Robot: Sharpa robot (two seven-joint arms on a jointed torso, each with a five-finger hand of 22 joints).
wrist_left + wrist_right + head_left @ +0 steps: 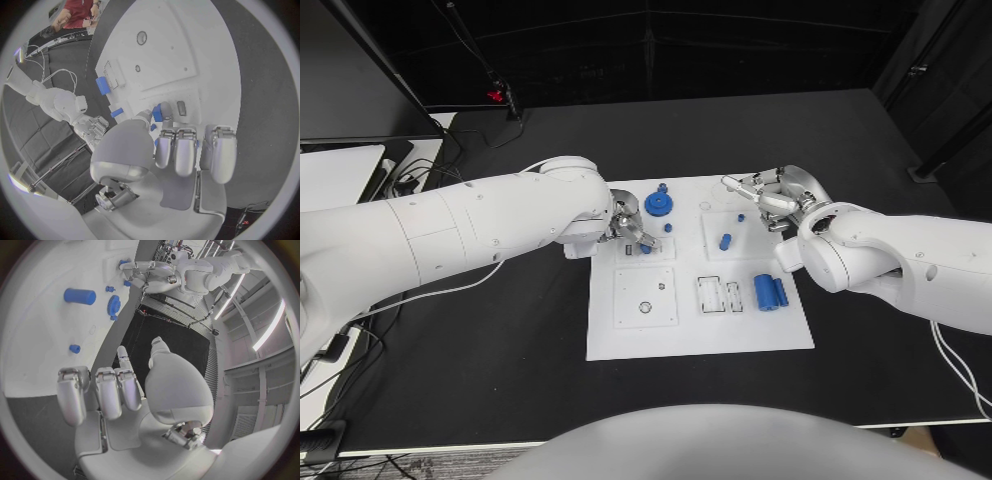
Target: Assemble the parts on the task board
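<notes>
The white task board (697, 330) lies mid-table. My left hand (629, 228) hovers over its near-left upper square and pinches a small blue part (157, 113) between thumb and fingertip, close above a slot (181, 107). My right hand (770, 202) hangs over the board's far right corner, fingers apart and holding nothing (119, 385). A blue gear (658, 206) stands at the far edge, with a small blue peg (668, 228) beside it. On the board lie a blue cylinder (727, 240) and a larger blue block (770, 290).
The board carries a round-holed square (648, 297) and rectangular slots (721, 295) in its near half. Black table surrounds it. Cables and a white surface (336, 175) lie at the far left. My white forearms flank the board on both sides.
</notes>
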